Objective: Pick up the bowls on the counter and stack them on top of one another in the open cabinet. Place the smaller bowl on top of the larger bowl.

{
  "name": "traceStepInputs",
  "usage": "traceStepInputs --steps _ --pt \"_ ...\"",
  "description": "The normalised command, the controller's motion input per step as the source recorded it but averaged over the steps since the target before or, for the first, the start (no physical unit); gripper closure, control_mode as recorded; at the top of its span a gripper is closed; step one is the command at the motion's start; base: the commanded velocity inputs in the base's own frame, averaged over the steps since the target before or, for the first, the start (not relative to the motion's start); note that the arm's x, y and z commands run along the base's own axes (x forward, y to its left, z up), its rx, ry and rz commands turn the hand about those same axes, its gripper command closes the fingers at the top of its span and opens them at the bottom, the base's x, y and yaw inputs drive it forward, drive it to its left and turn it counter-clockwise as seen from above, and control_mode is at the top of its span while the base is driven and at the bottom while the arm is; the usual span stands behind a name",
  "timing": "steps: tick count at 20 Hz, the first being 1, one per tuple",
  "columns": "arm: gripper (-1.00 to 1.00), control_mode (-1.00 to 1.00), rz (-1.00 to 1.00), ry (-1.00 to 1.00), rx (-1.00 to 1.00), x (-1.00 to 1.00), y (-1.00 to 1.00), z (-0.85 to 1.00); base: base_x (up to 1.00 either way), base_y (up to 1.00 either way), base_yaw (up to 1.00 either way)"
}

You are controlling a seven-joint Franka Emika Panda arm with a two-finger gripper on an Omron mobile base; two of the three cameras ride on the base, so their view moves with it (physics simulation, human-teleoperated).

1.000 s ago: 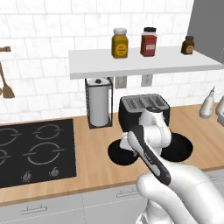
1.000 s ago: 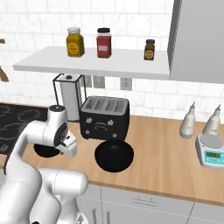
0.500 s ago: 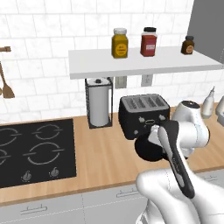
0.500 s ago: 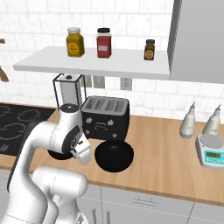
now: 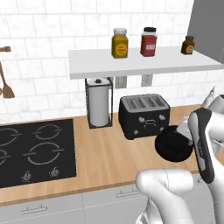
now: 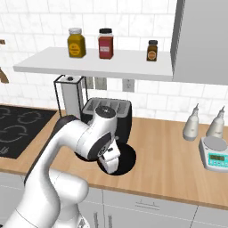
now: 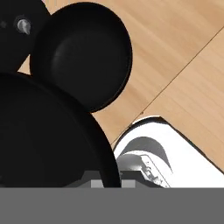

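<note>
Smaller bowl [image 7: 48,144]: glossy black, held by its rim in the clamped gripper [image 7: 109,181], close under the hand camera; in the left base view it hangs just above the counter [image 5: 109,162], in front of the toaster [image 5: 144,114].

Larger bowl [image 7: 83,54]: on the counter, just past the held bowl, beside the toaster (hand view).

Arm: bent forward and low, elbow raised, hand tipped down over the worktop right of the cooktop [image 5: 33,151].

Open cabinet [image 6: 93,64]: white shelf above, carrying three jars.
</note>
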Motion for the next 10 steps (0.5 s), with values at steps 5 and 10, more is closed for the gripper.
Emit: traceStepInputs --steps 5,10 --pt "1.00 -1.00 -0.10 0.00 0.01 0.20 -0.41 -0.09 0.00 0.00 0.00" --pt "1.00 -1.00 -0.12 0.00 0.00 0.44 -0.16 -0.22 0.00 0.00 0.00"
